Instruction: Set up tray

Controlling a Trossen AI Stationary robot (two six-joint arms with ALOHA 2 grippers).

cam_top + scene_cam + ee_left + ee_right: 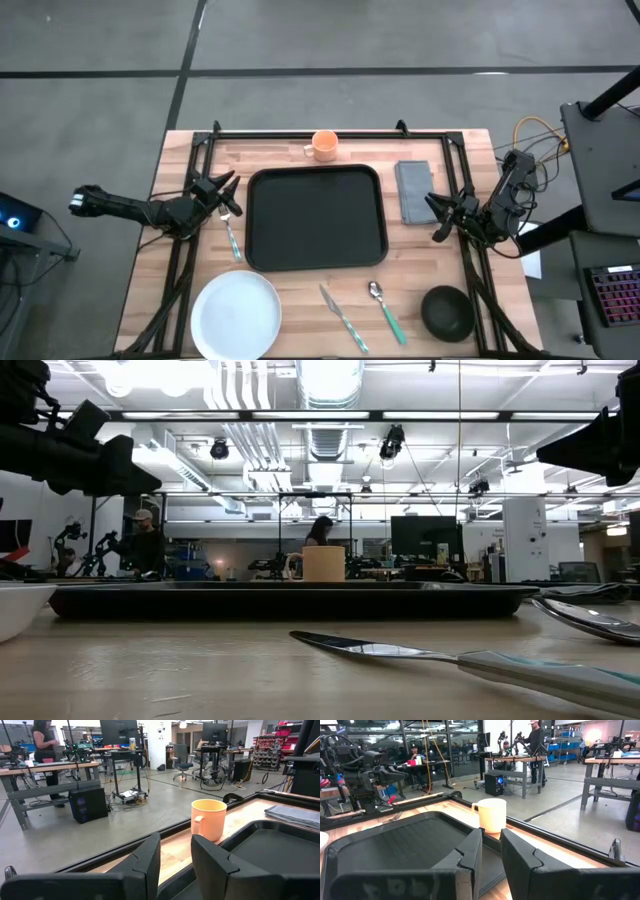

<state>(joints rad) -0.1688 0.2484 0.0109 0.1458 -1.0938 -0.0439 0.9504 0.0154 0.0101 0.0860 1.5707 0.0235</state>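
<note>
Dark fingers of the left gripper (pixel 226 189) stand slightly apart on nothing, hovering just beside the left edge of the large black rectangular tray (pixel 316 217); the right gripper (pixel 440 215), likewise parted narrowly and empty, hangs farther off over the small grey folded napkin (pixel 413 190). Centred on the wooden table (pixel 300 290), the tray runs left to right, between both arms, nearer the left.

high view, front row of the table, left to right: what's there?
White plate → knife → spoon → dark bowl.
</note>
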